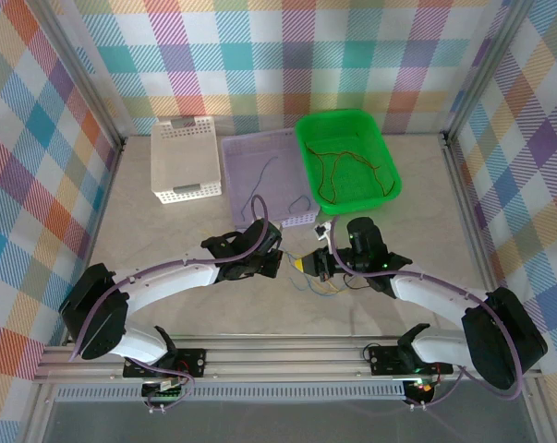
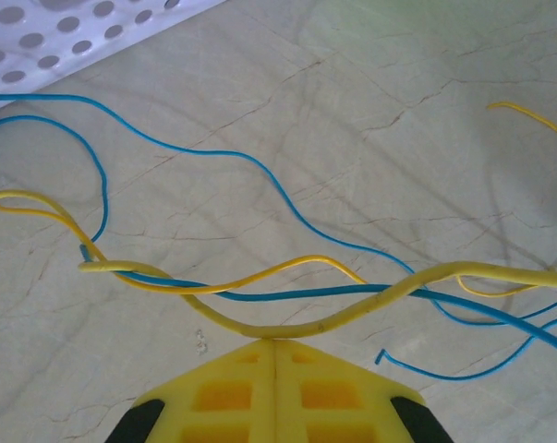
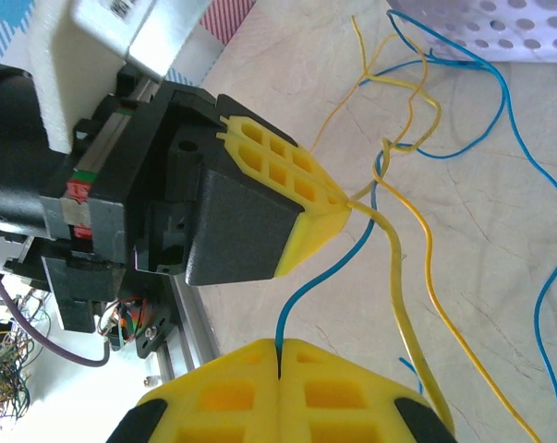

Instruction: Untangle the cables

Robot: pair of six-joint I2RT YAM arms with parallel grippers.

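Yellow ribbed plastic fingers of the left pincer [image 2: 274, 343] press shut on the thin, limp yellow cable [image 2: 306, 328]. Facing it, the right pincer [image 3: 279, 347] clamps the glossy blue cable [image 3: 280, 323]. Separation looks under way; next, I judge, a gentle pull apart. Beyond both tips, loose loops cross on the marbled table [image 2: 370, 111].

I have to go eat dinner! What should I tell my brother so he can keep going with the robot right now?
The left claw is shut on a yellow cable.
The right claw is shut on a blue cable, tip to tip with the left one.
Yellow and blue wires lie crossed over each other on the table between the claws.
Done: the red-orange cables sit in the green basket.
Left: pull yellow and blue apart, probably slowly.
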